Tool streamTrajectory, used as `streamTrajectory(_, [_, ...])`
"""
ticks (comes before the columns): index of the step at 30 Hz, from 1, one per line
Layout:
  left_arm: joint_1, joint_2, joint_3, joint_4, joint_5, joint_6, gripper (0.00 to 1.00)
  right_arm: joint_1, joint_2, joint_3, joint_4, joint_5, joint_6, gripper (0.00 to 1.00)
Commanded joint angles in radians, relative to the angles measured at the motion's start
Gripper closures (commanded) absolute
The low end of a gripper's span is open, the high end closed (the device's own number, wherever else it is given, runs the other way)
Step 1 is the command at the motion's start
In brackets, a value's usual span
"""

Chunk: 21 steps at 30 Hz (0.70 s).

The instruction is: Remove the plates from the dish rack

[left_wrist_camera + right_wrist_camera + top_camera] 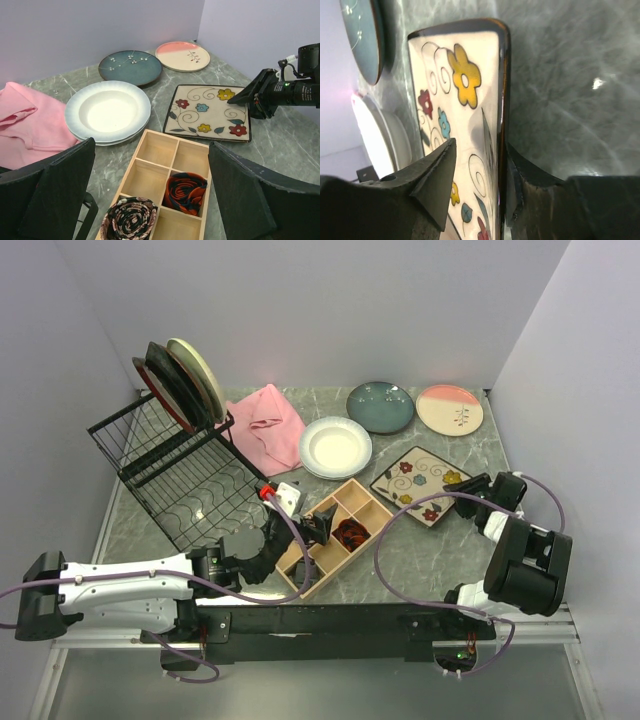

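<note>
The black wire dish rack (185, 475) stands at the back left. Three plates (180, 380) lean at its far end: dark red, black, cream-green. On the table lie a teal plate (380, 406), a pink-cream plate (449, 409), a white plate (334, 446) and a square cream floral plate (421, 484). My right gripper (470, 485) is at the floral plate's right edge. In the right wrist view the floral plate (465, 75) has its rim between the gripper's (479, 150) spread fingers, with a gap on one side. My left gripper (152, 145) is open and empty over the wooden tray.
A wooden compartment tray (345, 502) lies to the right of the rack and holds three rolled ties (185, 192). A pink cloth (268, 425) lies between the rack and the white plate. White walls close in the table at the back and on both sides.
</note>
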Motion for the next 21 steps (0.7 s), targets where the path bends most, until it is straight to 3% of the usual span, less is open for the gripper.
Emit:
streamTrajectory(1, [0.001,-0.030,-0.007,0.051,-0.015,0.003,0.01,-0.021,0.013,0.033,0.054,0.047,-0.014,0.53])
streamTrajectory(14, [0.001,-0.044,-0.018,0.059,-0.012,-0.008,0.01,-0.024,-0.005,0.108,-0.188,0.240,-0.010,0.23])
streamTrajectory(21, [0.001,-0.058,-0.018,0.053,0.000,-0.014,0.01,-0.024,-0.042,0.095,-0.219,0.272,-0.011,0.27])
